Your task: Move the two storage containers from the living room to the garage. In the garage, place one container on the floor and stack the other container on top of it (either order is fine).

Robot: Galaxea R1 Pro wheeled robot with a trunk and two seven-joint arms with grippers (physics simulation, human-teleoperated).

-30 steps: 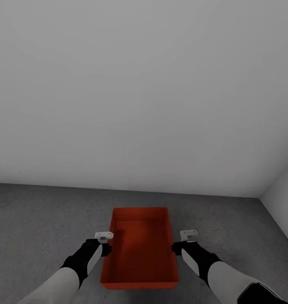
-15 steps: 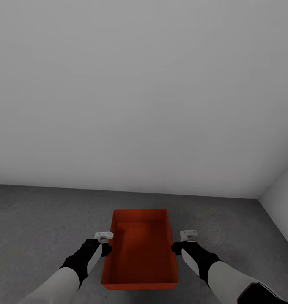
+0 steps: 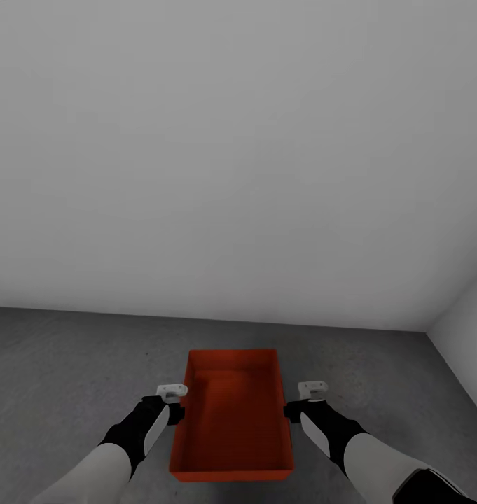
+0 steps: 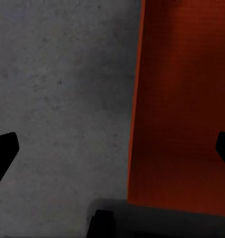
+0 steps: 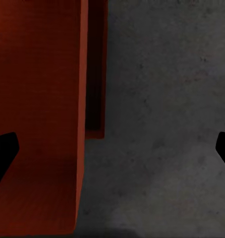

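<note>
Containers come first here: you have two orange-red storage containers (image 3: 232, 416), one stacked on the other, on the garage's dark concrete floor (image 3: 63, 364), between your two grippers, with the plain grey-white wall (image 3: 238, 154) ahead of them. Your left gripper (image 3: 171, 404) sits just beside the top bin's one long wall and your right gripper (image 3: 300, 400) just beside the other; in both wrist views the dark fingertips stand wide apart, straddling a wall (image 4: 135, 124) without closing on it, so both look released. The risk, as I judge it: pull either arm back sideways and the inside finger can catch the low flared wall and drag or tip the bin; rise straight up instead. The floor is matte and speckled, likely grippy enough to hold the lower bin. The top bin is rectangular, open-topped, faintly ribbed inside, with thin walls leaning slightly outward.
</note>
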